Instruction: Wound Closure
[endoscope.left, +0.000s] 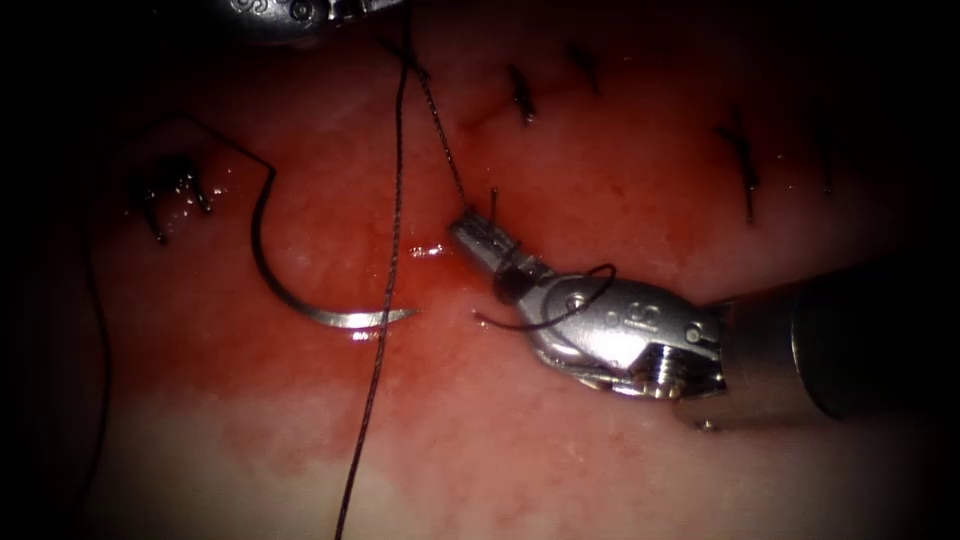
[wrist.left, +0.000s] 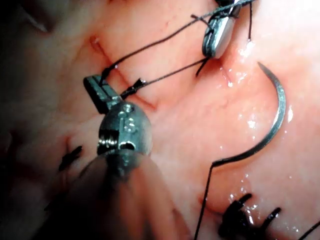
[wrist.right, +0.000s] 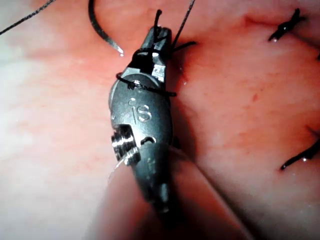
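Gripping the thread (endoscope.left: 445, 150) in its closed jaws at the picture's centre, with a loop of thread wound about its neck, sits the right hand (endoscope.left: 478, 235); clamped shut on thread by a stitch, as its wrist view shows, sits the left hand (wrist.left: 97, 90). Lying free on the tissue (endoscope.left: 560, 440) toward 9 o'clock, held by neither, rests the needle (endoscope.left: 300, 300). Best handled, judging from this knot-like setup, by keeping both grips firm and tension even.
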